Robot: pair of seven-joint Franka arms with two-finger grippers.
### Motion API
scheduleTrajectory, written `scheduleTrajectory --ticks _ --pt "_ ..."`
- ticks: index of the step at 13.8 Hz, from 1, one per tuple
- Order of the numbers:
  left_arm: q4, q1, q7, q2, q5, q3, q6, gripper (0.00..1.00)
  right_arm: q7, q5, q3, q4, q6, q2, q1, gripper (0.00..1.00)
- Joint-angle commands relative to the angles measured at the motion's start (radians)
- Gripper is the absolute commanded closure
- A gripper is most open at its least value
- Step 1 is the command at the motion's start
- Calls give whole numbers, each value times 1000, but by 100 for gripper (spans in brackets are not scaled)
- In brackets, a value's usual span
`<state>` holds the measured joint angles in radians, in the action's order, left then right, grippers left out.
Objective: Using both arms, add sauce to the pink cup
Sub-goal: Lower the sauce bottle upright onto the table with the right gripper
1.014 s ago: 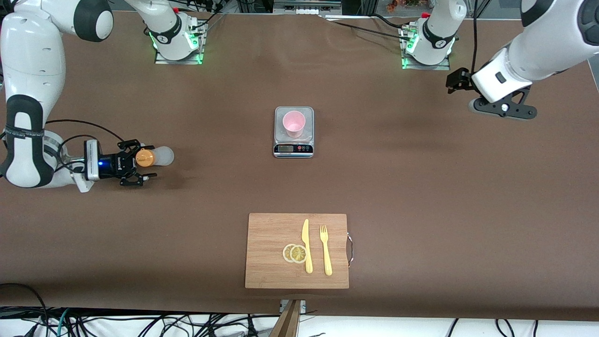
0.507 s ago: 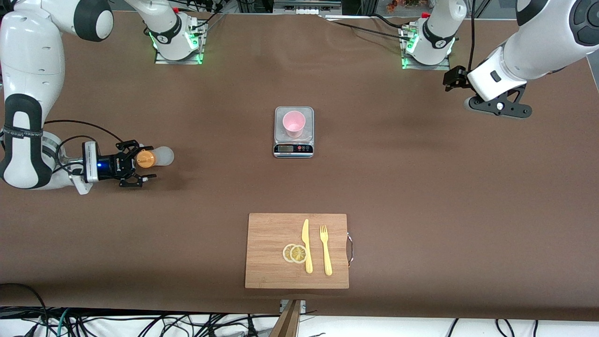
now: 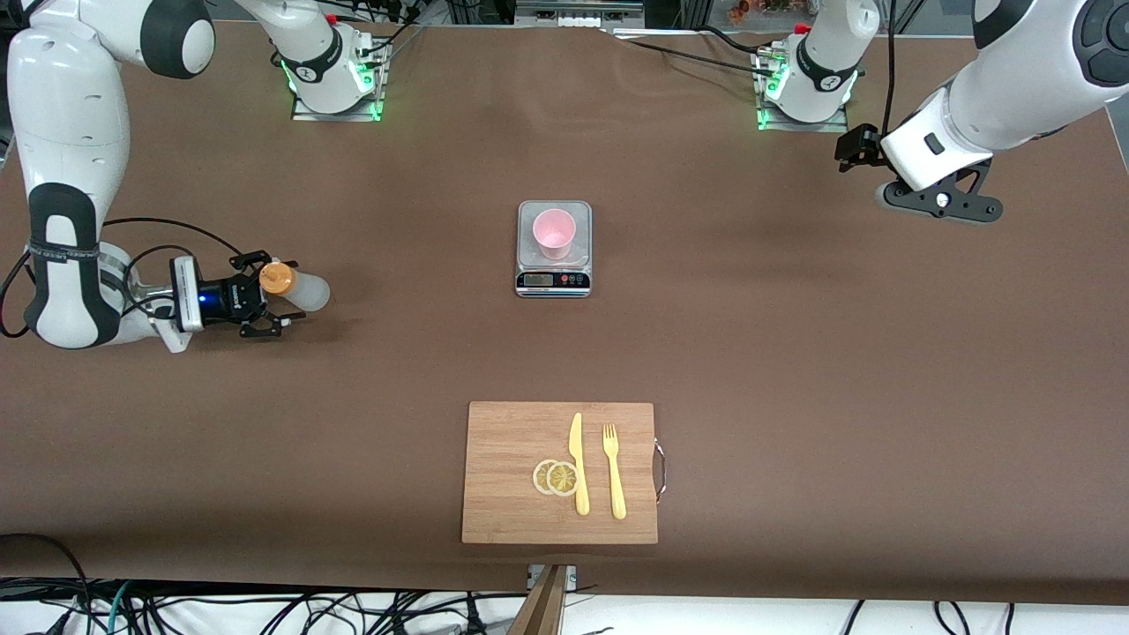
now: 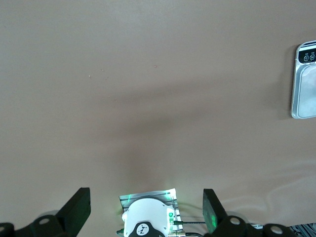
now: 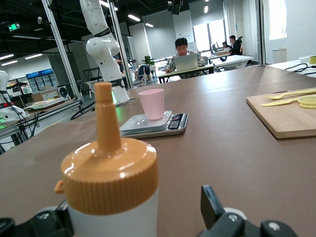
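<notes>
The right pincer [image 3: 265, 304] sits wide open around the sauce [image 3: 295, 289], a soft, squashy bottle best held gently round its middle.

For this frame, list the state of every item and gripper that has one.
Sauce: upright on the table, capped, between the right gripper's fingers, not yet clamped.
Pink cup: upright on the scale, looks empty.
Scale: flat on the table, carrying the cup.
Right gripper: open, low around the sauce.
Left gripper: open, empty, waiting above the table's left-arm end.
</notes>
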<state>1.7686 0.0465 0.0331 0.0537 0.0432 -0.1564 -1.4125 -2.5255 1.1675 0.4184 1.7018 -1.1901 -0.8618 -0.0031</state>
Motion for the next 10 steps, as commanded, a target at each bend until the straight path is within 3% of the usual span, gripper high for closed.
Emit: scheduleTrajectory --ticks 1,10 --pt "-21 1 5 -5 12 1 21 0 -39 -32 7 41 9 17 0 0" --pt "-21 1 5 -5 12 1 21 0 -64 -92 62 102 26 40 2 0"
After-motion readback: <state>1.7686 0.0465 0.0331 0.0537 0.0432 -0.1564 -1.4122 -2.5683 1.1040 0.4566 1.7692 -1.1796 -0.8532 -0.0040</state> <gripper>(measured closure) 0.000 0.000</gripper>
